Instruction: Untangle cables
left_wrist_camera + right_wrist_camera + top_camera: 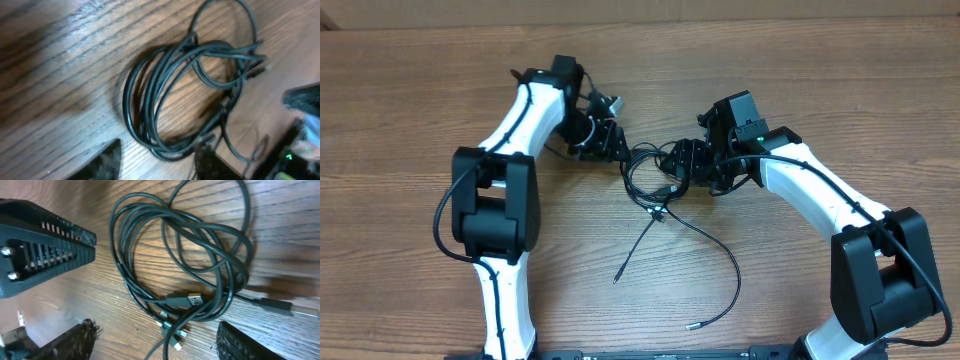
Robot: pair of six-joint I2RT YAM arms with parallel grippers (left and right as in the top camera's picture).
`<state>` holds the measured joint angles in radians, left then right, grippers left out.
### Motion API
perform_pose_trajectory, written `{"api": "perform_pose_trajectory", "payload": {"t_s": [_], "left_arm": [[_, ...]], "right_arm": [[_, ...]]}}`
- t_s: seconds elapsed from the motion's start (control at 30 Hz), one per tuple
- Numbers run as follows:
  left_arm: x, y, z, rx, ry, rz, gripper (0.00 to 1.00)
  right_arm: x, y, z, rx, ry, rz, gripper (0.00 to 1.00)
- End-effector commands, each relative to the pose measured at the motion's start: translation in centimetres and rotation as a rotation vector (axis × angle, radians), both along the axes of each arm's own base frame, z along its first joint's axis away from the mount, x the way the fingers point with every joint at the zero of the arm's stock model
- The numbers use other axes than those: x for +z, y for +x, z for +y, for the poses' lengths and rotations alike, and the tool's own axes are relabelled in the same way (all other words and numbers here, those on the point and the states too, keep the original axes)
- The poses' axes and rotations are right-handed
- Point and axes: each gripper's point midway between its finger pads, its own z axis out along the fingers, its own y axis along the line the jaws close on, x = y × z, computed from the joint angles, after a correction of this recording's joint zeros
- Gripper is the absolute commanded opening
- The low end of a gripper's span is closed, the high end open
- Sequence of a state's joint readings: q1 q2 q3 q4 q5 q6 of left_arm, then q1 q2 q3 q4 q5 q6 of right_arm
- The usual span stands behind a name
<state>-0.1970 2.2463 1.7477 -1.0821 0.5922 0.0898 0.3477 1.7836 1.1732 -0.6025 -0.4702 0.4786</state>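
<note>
Loose strand (725, 255): trails from the tangle toward the near edge of the worktop (410, 90), ending in a small silvery tip (692, 324).
Cables (645, 178): a black coil of overlapping loops, lying flat mid-worktop between the two arms.
Plug (192, 300): silvery, at the coil's near side.
Right gripper (155, 337): fingers wide apart, holding nothing, with the coil's plug ends between them.
Left gripper (157, 159): fingers partly apart around the coil's edge, not clamped on it.
</note>
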Motion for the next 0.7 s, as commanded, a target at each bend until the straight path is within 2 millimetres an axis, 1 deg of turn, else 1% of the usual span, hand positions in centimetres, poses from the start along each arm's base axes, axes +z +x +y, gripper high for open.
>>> {"api": "perform_pose_trajectory", "payload": {"t_s": [0.0,0.1,0.17,0.23,0.33,0.37,0.47,0.53,0.57,0.67], "left_arm": [[-1.0,0.3,-0.1,0.015,0.101,-0.005,0.31],[-0.8,-0.1,-0.4,0.02,0.097,0.016,0.33],[-0.1,-0.8,-0.9,0.022,0.065,0.059,0.33],[0.8,-1.5,-1.3,0.024,0.032,0.096,0.31],[1.0,-2.6,-1.3,0.057,0.085,0.151,0.29],[0.8,-3.2,-1.1,0.066,0.12,0.176,0.27],[0.2,-5.1,-0.8,0.096,0.243,0.249,0.28],[-0.3,-6.0,-1.3,0.109,0.291,0.272,0.28],[-0.5,-6.8,-1.9,0.111,0.315,0.287,0.28],[-1.2,-8.1,-2.5,0.143,0.403,0.31,0.29]], "right_arm": [[-0.1,0.6,-0.4,-0.022,-0.034,-0.009,0.74],[-1.0,0.6,-2.0,-0.058,-0.119,0.002,0.75],[-1.5,0.4,-3.2,-0.08,-0.179,0.013,0.78],[-1.9,0.2,-4.3,-0.099,-0.226,0.028,0.8],[-2.3,0.1,-5.5,-0.123,-0.269,0.041,0.84],[-2.3,0.1,-5.7,-0.126,-0.273,0.044,0.85],[-2.3,0.2,-6.1,-0.139,-0.272,0.048,0.86],[-2.3,0.2,-6.2,-0.141,-0.272,0.048,0.86],[-2.3,0.2,-6.2,-0.14,-0.272,0.048,0.86],[-2.4,0.2,-6.2,-0.14,-0.274,0.049,0.88]]}}
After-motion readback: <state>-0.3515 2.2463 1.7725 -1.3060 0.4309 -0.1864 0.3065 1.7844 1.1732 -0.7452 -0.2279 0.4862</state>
